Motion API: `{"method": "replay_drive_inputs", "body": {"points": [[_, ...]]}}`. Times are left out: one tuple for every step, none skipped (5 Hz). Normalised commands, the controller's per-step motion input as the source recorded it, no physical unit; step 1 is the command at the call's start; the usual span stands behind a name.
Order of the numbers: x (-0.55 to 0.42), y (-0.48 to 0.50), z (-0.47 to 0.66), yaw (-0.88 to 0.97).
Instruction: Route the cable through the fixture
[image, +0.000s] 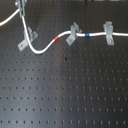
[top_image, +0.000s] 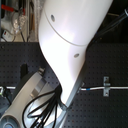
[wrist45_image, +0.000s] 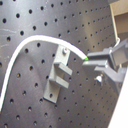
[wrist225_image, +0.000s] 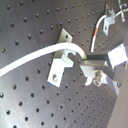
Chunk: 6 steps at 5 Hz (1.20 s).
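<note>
The white cable (image: 42, 48) comes in from the first exterior view's upper left, dips past the left slanted clip, the fixture (image: 27, 39), and curves up to its red band (image: 57, 38). My gripper (image: 23, 25) hangs over the fixture and is shut on the cable. In the first wrist view the cable (wrist45_image: 30, 42) arcs over the fixture's forked top (wrist45_image: 59, 72) into my gripper (wrist45_image: 89, 60). The second wrist view shows the same at the fixture (wrist225_image: 60, 62) and gripper (wrist225_image: 84, 59). The cable does not sit in the fork.
Beyond the red band the cable passes a second slanted clip (image: 72, 34), its blue band (image: 87, 35) and a squarer upright clip (image: 108, 32). All stand on a black perforated board (image: 65, 90). In the second exterior view the white arm (top_image: 70, 35) hides the left side.
</note>
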Motion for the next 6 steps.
{"method": "replay_drive_inputs", "body": {"points": [[-0.146, -0.042, 0.59, 0.00], [-0.179, -0.077, 0.29, -0.37], [-0.087, -0.070, 0.07, -0.31], [-0.216, -0.134, 0.12, -0.29], [-0.109, 0.001, 0.07, -0.16], [-0.093, 0.059, 0.15, -0.01]]}}
